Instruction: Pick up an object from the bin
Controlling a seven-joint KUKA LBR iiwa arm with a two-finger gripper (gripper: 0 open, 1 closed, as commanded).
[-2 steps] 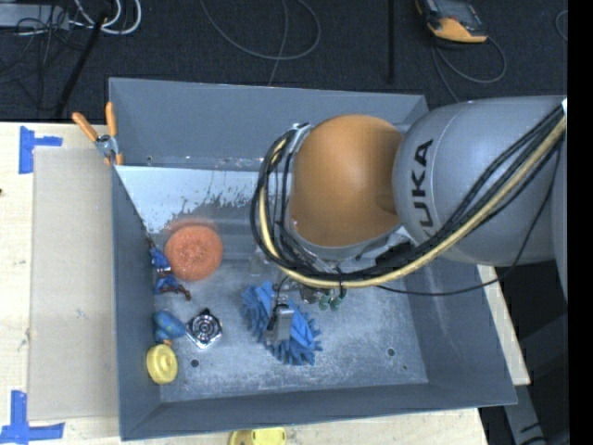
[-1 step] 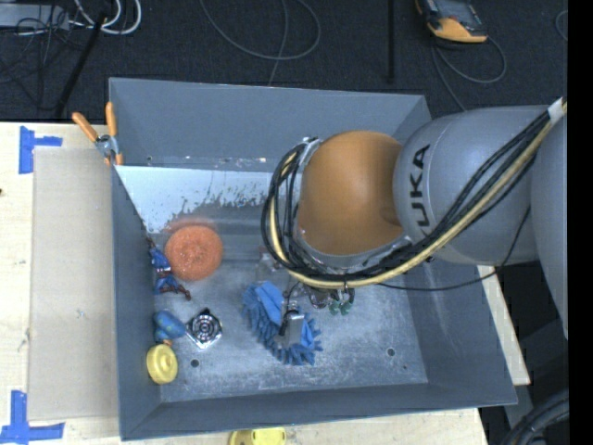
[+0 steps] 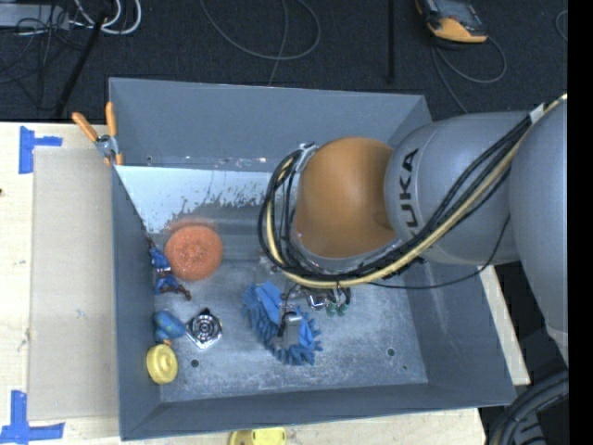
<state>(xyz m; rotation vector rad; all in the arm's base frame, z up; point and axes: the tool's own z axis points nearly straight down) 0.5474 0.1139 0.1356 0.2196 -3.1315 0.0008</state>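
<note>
Touching blue bristly toy [image 3: 263, 306]: end effector [image 3: 293, 327].

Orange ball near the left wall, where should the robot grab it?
Probably grip the orange ball across its widest middle, coming straight down from above. It is round, so an off-centre grip would likely slip. The small blue figure sits close at its lower left, so avoid that side.

Pale glare across the bin [image 3: 204, 184]
</note>
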